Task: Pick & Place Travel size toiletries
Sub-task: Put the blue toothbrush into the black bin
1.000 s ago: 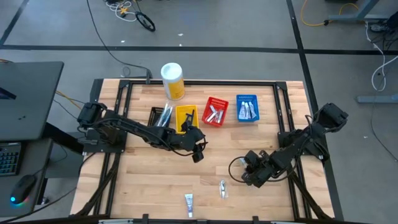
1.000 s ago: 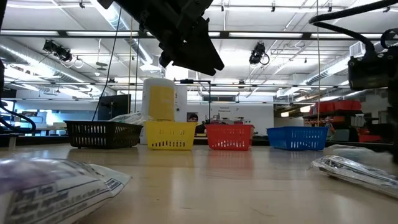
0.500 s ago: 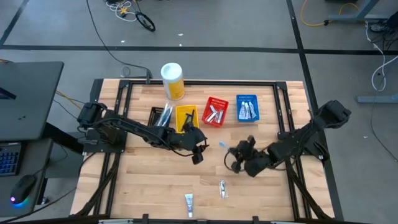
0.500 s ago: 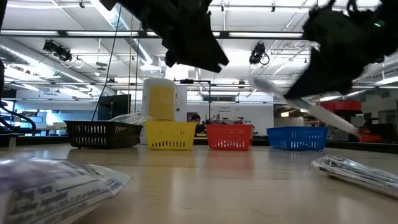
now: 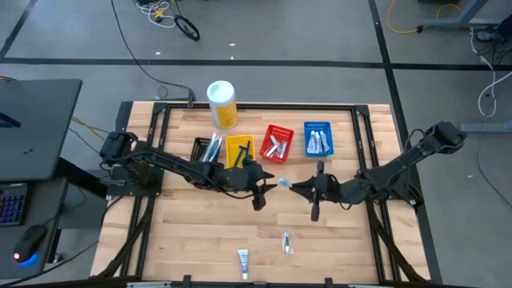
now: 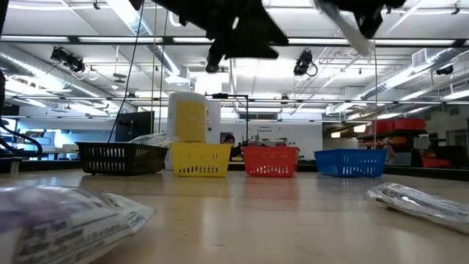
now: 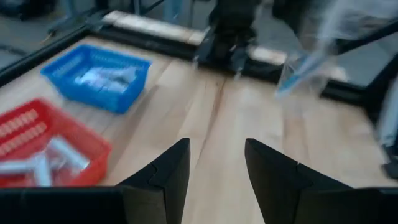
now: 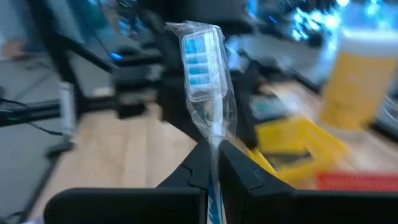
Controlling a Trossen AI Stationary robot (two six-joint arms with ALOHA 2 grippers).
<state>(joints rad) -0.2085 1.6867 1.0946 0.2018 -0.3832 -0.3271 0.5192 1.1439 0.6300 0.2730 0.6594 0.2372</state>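
Mid-task: red basket point(image 5: 277, 145) and blue basket point(image 5: 318, 139) hold items. Right gripper point(image 5: 293, 186) pinches a wrapped toothbrush point(image 8: 205, 81) at frame centre; left gripper point(image 5: 262, 186) is open beside it. A tube and a wrapped nail clipper wait at bottom centre.

We note a wooden table point(image 5: 192, 232) inside a black frame. Along its far side stand four small baskets in a row: a black basket point(image 5: 206, 148), a yellow basket point(image 5: 239, 150), a red basket point(image 5: 277, 144) and a blue basket point(image 5: 318, 138). A yellow canister with a white lid point(image 5: 222, 104) stands upright just behind the black and yellow baskets. Off the table's left we see a dark desk surface point(image 5: 32, 128), a keyboard point(image 5: 10, 205) and a mouse point(image 5: 30, 242). Cables point(image 5: 172, 18) lie on the grey floor beyond.
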